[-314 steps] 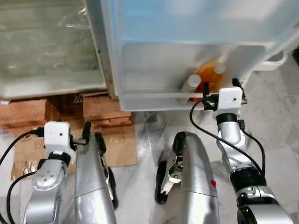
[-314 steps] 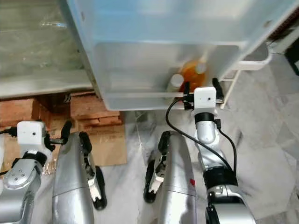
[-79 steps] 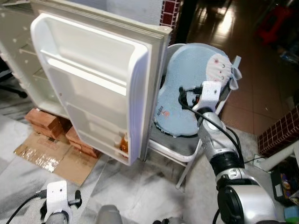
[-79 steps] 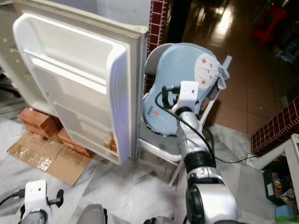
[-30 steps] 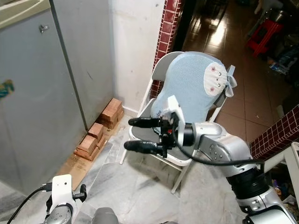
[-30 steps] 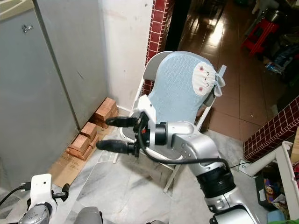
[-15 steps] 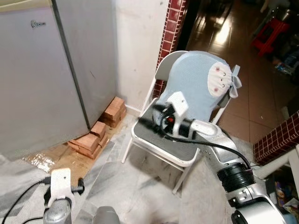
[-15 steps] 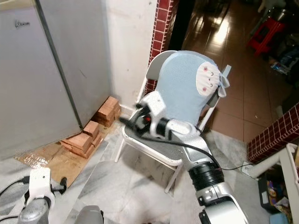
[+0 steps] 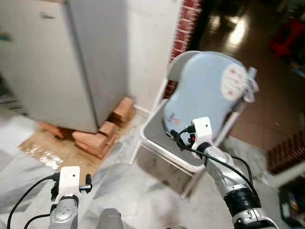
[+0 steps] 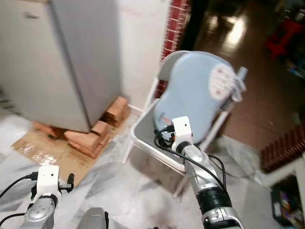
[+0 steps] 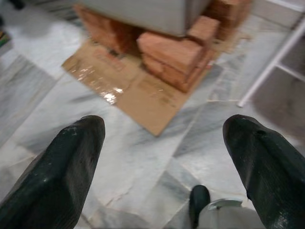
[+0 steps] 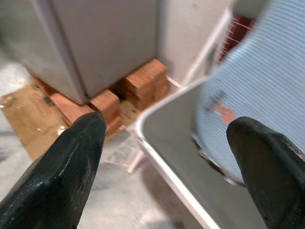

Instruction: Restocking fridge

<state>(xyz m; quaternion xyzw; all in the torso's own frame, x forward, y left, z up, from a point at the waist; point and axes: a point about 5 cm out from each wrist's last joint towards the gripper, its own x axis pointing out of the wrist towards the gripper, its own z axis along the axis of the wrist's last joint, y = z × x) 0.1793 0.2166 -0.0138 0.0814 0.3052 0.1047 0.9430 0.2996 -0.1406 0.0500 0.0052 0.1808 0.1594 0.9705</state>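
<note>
The fridge stands shut at the left of the scene, a plain pale grey box with a darker side panel, raised on stacks of red bricks at its front and side edges. A sheet of brown cardboard lies on the marble floor under and in front of those bricks. Ten seconds ago its door stood open, with bottles in the lowest door shelf; that door is now closed and the bottles are out of sight.

The right gripper is held over the front edge of the white folding chair's grey seat, its two black fingers spread wide apart with nothing between them. A second ago it reached out level toward the fridge; it has since drawn back to the chair. A light blue cushion leans against the chair back.

The left gripper hangs low over the floor near the cardboard's corner, its fingers also wide apart and empty.
</note>
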